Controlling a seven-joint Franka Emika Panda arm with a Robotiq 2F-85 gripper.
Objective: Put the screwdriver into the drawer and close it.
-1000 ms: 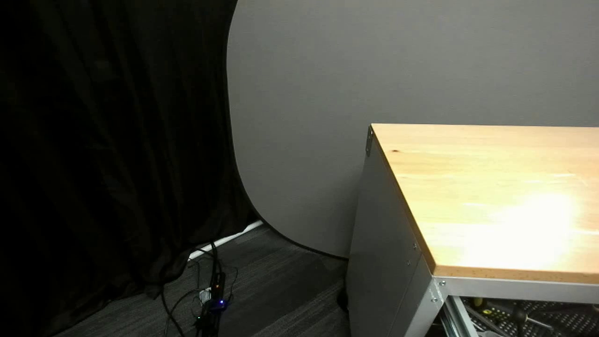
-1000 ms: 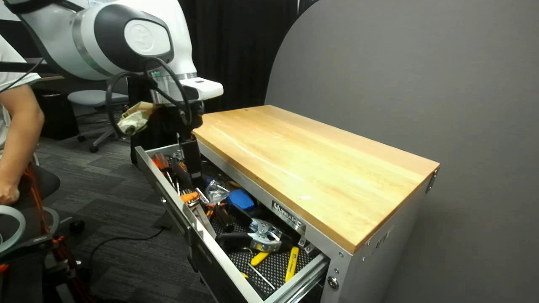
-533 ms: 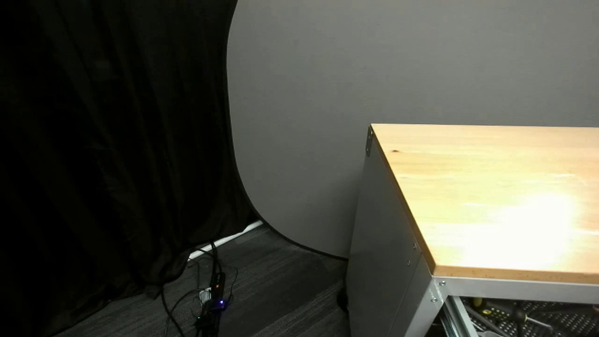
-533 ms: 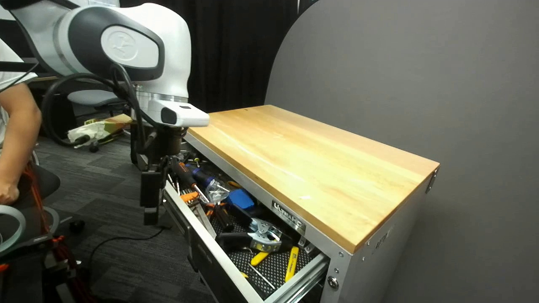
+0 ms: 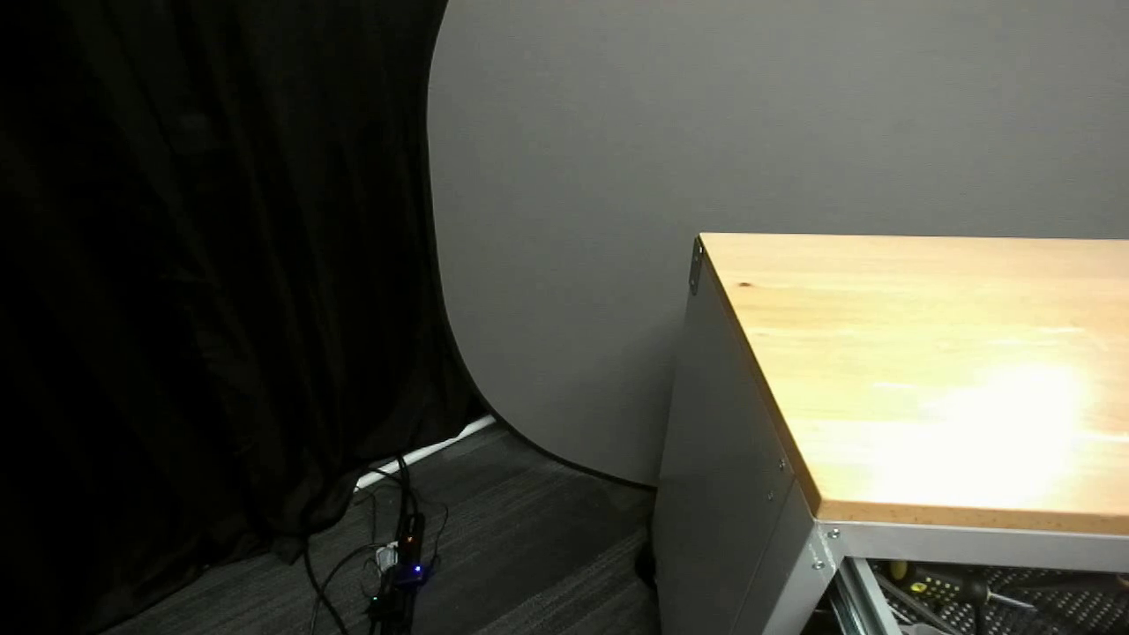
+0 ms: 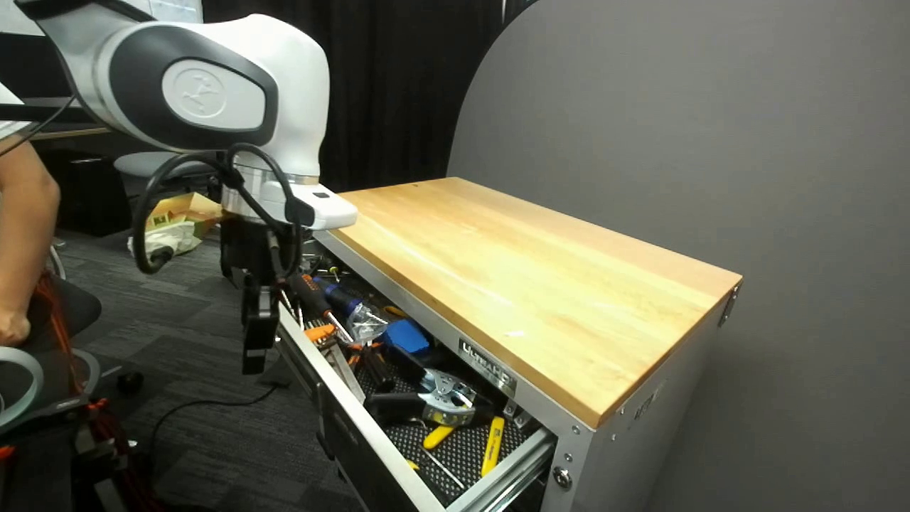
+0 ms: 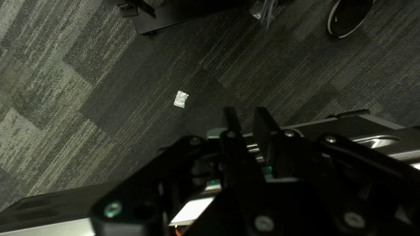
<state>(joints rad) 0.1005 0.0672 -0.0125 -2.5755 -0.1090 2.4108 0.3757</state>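
The screwdriver [image 5: 957, 586] seems to lie in the open drawer [image 6: 373, 437], below a front corner of the desk [image 5: 847, 353]. The gripper [image 7: 246, 114], slightly spread, hangs in front; closing would mean pushing toward the front edge.

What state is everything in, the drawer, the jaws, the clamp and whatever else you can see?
Drawer: pulled open.
Jaws: partly open, nothing visibly held.
Dark-handled screwdriver: lying in the drawer, not gripped.
Spring clamp: lying in the drawer, not gripped.
Box among the cables: blue light lit.
Shiny scrap: lying on the floor.
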